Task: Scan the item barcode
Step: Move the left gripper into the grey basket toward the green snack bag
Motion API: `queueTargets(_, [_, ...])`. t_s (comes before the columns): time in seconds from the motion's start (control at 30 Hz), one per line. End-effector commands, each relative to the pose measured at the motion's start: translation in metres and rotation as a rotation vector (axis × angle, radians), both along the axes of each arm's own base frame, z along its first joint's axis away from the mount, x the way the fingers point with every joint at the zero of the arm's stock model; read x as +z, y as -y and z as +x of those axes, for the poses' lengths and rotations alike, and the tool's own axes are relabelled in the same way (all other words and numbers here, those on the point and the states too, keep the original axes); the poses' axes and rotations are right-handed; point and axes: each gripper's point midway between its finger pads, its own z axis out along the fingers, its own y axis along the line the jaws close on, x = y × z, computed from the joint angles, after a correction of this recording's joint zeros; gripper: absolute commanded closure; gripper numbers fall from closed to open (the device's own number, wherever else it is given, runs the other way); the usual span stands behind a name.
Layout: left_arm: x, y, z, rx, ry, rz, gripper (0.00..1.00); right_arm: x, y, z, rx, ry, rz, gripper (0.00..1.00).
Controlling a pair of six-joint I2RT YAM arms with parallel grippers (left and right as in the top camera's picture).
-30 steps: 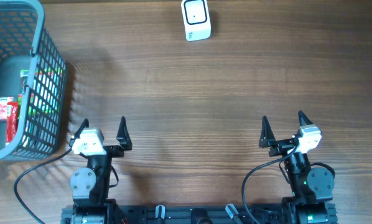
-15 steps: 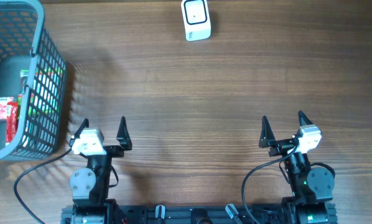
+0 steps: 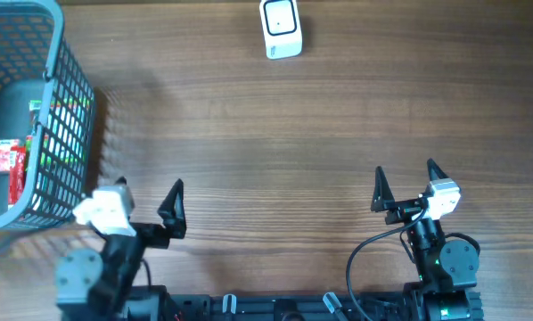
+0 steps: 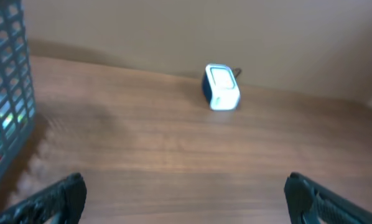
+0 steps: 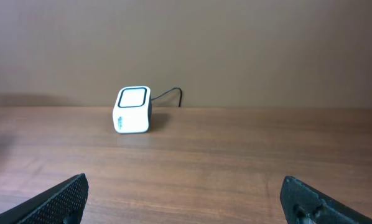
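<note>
Both hands hover at the near edge of the table [image 3: 275,134], the left hand [image 3: 147,192] just beside the basket [image 3: 70,98], the right hand [image 3: 406,174] well to the right, each with fingers spread wide and empty. A red packet [image 3: 6,165] lies inside the basket at the left. The white scanner [image 3: 281,28] stands at the far edge, well apart from both hands.

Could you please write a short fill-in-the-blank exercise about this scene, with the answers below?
1. The basket stands on the robot's ____ side.
2. The red packets lie inside the ____.
3. The left gripper and the right gripper are both ____.
4. The scanner is ____ in colour.
Answers: left; basket; open; white.
</note>
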Motion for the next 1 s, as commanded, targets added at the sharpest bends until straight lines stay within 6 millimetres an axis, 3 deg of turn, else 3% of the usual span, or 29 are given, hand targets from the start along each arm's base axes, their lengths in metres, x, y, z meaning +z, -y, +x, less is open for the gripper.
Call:
queueTargets(0.0, [0.056,0.007,0.006,-0.031,-0.086,-0.040,0.00,0.001,-0.004,-0.001,0.020,0.001,0.018,0.00])
queueTargets(0.1, [0.095,0.010,0.019,-0.046,-0.212,-0.043,0.00,0.001,-0.004,-0.001,0.020,0.001,0.018,0.00])
queueTargets(0.2, [0.134,0.011,0.045,-0.052,-0.309,-0.051,0.00,0.001,-0.004,-0.001,0.020,0.001,0.018,0.00])
queueTargets(0.37, [0.167,0.011,0.088,-0.074,-0.269,0.003,0.00,0.001,-0.004,-0.001,0.020,0.001,0.018,0.00])
queueTargets(0.43, [0.171,0.003,0.107,-0.030,-0.244,-0.001,0.00,0.001,-0.004,-0.001,0.020,0.001,0.018,0.00])
queueTargets(0.5, [0.165,-0.026,0.124,0.099,-0.263,-0.028,0.00,0.001,-0.004,-0.001,0.020,0.001,0.018,0.00])
queueTargets(0.63, [0.149,-0.104,0.139,0.333,-0.303,-0.050,0.00,0.001,-0.004,-0.001,0.020,0.001,0.018,0.00])
queueTargets(0.87, [0.128,-0.248,0.134,0.683,-0.307,-0.103,0.00,0.001,-0.004,-0.001,0.020,0.001,0.018,0.00])
queueTargets(0.97, [0.103,-0.291,0.131,0.759,-0.358,-0.123,0.00,0.001,-0.004,-0.001,0.020,0.001,0.018,0.00])
